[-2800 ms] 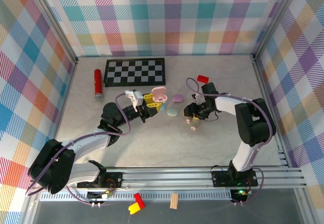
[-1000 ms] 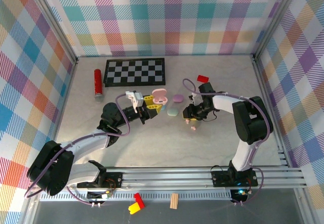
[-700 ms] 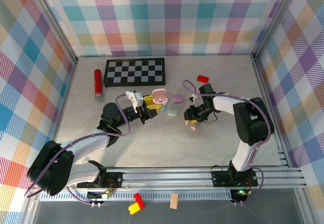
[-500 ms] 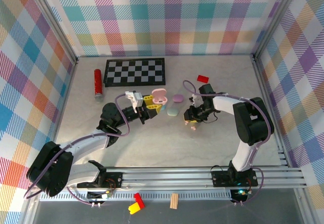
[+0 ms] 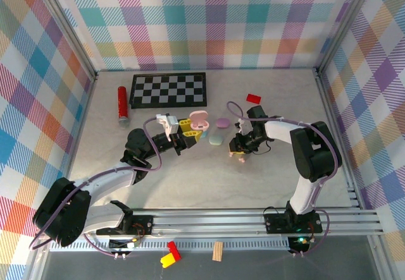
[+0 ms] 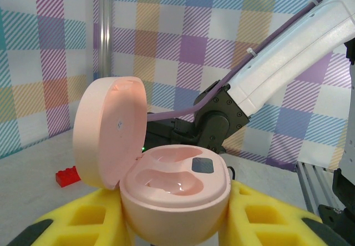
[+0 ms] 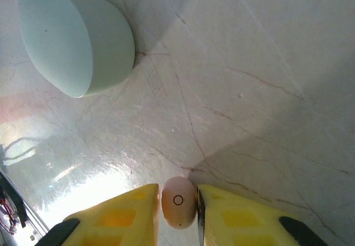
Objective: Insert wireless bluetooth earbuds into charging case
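Gripping the pink earbud (image 7: 178,200) in the right pincer (image 5: 236,148); needing travel left, slightly toward the far edge of the worktop (image 5: 190,185), to the open pink case (image 6: 175,193) clamped in the left pincer (image 5: 188,130).

Robot laboratory test cell, closed in by plaid-printed walls (image 5: 209,21) set in aluminium frame posts (image 5: 73,30), a marble-patterned tabletop (image 5: 209,179) laid as the work surface, a left arm (image 5: 107,179) and right arm (image 5: 310,160) bolted to a slotted metal rail (image 5: 209,220) at the near edge, a checkerboard (image 5: 168,89) placed by the back wall.

open case (image 6: 176,186) in left end effector (image 6: 175,219) | earbud (image 7: 178,202) in right end effector (image 7: 178,196)
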